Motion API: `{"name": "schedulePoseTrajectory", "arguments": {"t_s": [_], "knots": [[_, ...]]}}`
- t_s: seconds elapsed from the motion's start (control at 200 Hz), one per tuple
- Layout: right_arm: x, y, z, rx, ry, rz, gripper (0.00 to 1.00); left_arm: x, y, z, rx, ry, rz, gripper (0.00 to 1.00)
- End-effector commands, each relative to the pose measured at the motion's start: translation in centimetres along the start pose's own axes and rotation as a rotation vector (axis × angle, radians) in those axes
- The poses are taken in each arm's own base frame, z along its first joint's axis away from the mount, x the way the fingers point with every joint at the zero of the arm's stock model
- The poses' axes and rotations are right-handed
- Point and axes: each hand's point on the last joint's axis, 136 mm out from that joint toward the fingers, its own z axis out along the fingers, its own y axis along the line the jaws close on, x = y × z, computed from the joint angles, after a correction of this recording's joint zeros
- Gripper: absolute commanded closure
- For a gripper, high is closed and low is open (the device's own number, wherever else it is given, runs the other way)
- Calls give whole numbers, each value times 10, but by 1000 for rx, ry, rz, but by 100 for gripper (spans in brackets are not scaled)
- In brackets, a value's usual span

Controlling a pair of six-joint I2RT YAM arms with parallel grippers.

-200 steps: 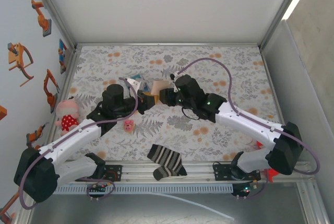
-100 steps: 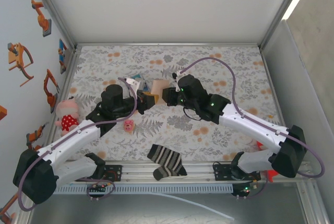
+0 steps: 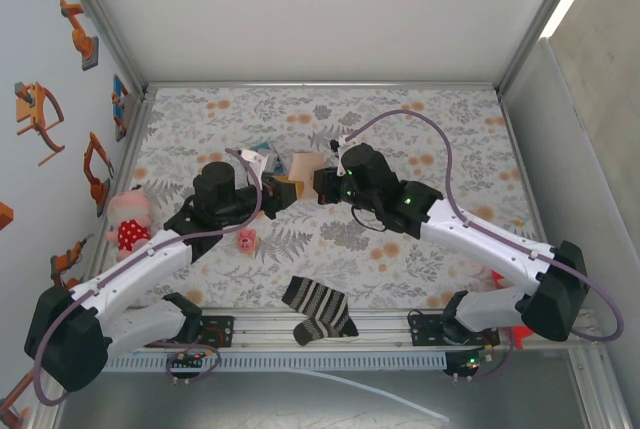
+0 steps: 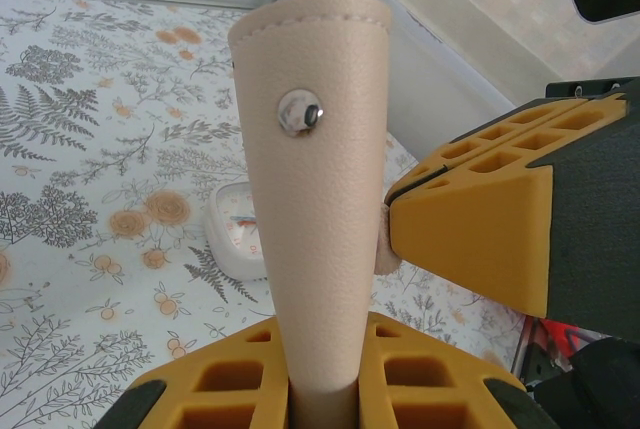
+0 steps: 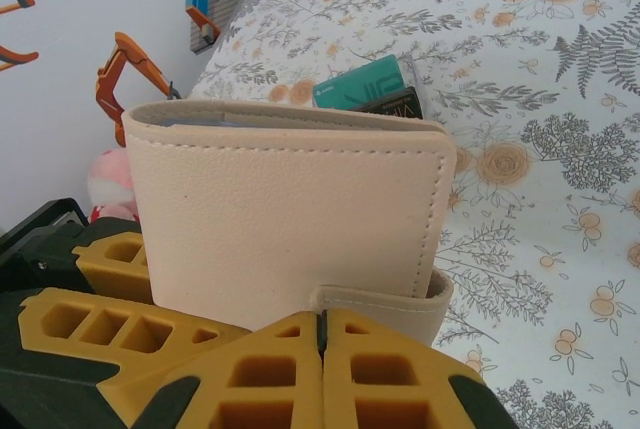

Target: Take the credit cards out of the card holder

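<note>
Card holder (image 3: pixel 300 164) is off the table at mid-table, upright between the 2 arms, closed. Snap stud faces the left wrist camera (image 4: pixel 310 199); the tan outer side faces the right wrist camera (image 5: pixel 290 219).

Left gripper (image 3: pixel 286 188) pinches the holder's bottom edge between its 2 yellow fingers (image 4: pixel 325 389), same hold as 1 s ago.

Right gripper (image 3: pixel 322 181) was spread 1 s ago. Now its fingers are pressed together (image 5: pixel 322 334) right under the holder's strap tab; can't tell if the tab is nipped. Right arm's elbow has shifted slightly right.

White rounded-square object (image 4: pixel 235 234) lies on the table behind the holder. Striped sock (image 3: pixel 318 309) is unmoved at the near edge.
</note>
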Motion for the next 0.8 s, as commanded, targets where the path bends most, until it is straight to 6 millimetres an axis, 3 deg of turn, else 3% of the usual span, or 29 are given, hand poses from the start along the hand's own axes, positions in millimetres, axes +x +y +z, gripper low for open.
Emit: {"name": "schedulePoseTrajectory", "arguments": {"t_s": [0.0,0.791], "knots": [[1,-16,0,68,-5,-9,100,-25,-21,-10,60,-81,41,100],[0,-33,-17,146,-21,-39,100,-27,-16,-16,40,-93,30,100]]}}
